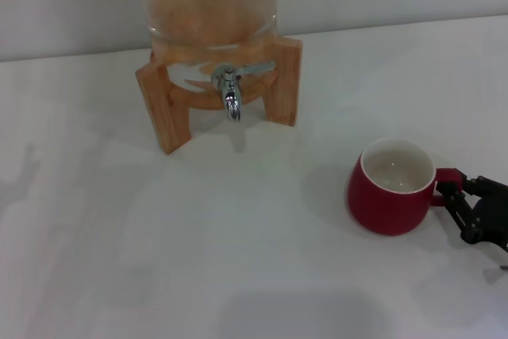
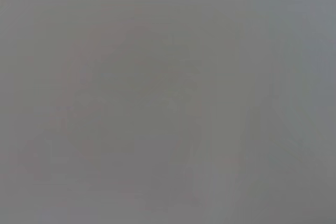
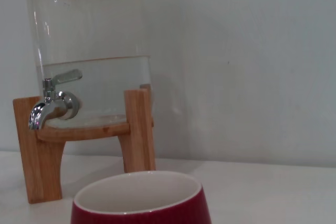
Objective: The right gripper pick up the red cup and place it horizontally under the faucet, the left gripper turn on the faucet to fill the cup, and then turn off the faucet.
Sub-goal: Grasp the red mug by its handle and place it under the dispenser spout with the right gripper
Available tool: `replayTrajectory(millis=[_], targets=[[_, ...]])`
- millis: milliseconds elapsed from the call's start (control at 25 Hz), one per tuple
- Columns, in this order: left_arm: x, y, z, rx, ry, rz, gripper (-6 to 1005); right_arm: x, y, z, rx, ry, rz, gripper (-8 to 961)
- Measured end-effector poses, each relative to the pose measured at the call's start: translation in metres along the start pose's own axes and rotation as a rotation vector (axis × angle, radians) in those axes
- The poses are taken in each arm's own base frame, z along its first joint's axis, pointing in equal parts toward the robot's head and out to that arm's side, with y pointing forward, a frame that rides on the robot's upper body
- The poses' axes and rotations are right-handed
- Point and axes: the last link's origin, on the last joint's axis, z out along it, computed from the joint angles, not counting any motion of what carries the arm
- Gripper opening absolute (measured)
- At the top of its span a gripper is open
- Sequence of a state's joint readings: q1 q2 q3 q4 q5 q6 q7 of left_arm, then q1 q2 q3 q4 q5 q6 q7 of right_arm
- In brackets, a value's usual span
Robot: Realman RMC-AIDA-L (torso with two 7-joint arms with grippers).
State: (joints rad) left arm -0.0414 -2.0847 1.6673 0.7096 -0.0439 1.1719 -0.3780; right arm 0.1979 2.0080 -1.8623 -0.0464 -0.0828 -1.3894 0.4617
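Red cup [image 1: 390, 196] handle sits partly hidden between right gripper [image 1: 449, 194] jaws.

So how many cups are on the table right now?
1. The red cup stands upright to the right of the faucet, not under it, with the right gripper at its handle. None other shows.

My right gripper [image 1: 454, 193] is matte black, built of jointed, angular finger links with small pivot pins; no cables are visible.
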Motion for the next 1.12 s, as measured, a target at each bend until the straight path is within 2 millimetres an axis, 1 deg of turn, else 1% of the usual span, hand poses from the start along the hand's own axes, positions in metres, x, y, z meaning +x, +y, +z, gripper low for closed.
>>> replayTrajectory(millis=[640,1120], targets=[[-0.003,-0.002,0.001,0.006,-0.012,0.002,876,-0.005,0.002,0.006,-0.011,-0.026,-0.003,160],[-0.003,-0.004,0.008,0.006,-0.008,0.005,875,-0.01,0.004,0.014,-0.028,-0.044,-0.006,160]])
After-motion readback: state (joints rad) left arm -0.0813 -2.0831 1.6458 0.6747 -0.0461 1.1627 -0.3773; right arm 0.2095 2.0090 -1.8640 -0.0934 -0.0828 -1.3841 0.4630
